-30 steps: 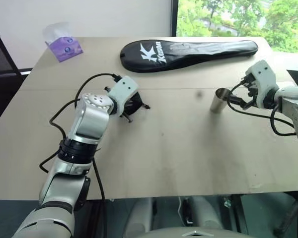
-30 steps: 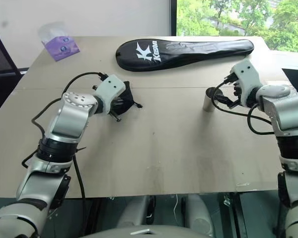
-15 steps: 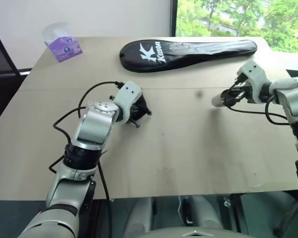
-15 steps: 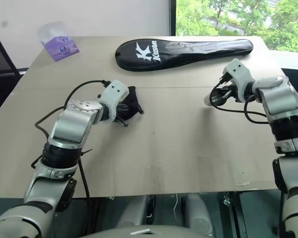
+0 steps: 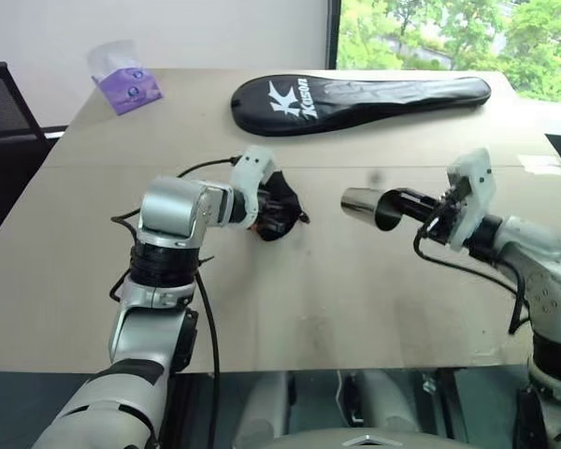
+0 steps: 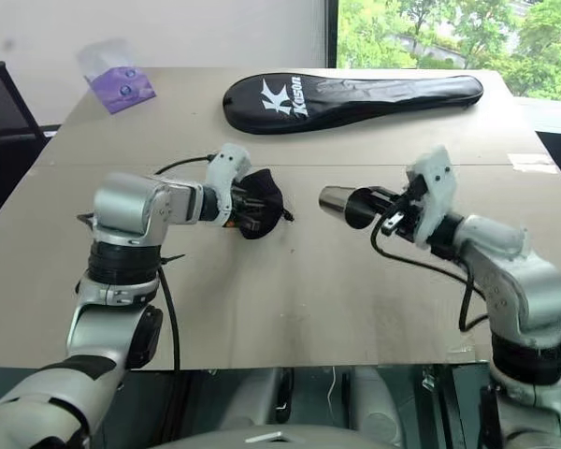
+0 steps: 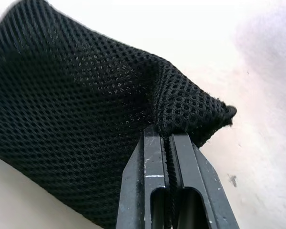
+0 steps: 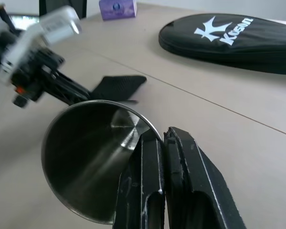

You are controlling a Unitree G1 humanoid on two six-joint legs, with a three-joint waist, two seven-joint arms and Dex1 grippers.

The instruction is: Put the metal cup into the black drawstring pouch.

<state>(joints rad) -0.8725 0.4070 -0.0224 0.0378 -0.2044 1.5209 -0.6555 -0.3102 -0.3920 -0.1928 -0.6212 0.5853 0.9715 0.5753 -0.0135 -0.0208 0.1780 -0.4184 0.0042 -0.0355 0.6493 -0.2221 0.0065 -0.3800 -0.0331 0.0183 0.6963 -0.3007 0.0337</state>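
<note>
The left gripper (image 7: 168, 143) is pinching the pouch (image 5: 279, 201) by its mesh edge, fingers fully closed, lifting one side off the table (image 5: 309, 290), likely so the mouth can face the cup. The right gripper (image 8: 163, 138) is clamping the cup (image 5: 363, 203) by its rim wall and holding it level in the air, base aimed at the pouch, near but apart.

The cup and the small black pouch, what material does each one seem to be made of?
The metal cup: seemingly polished steel, since its inside wall is shiny and mirrors light. The black drawstring pouch: soft open mesh fabric, probably synthetic; the weave holes show, and it folds where the left claw pinches it.
</note>
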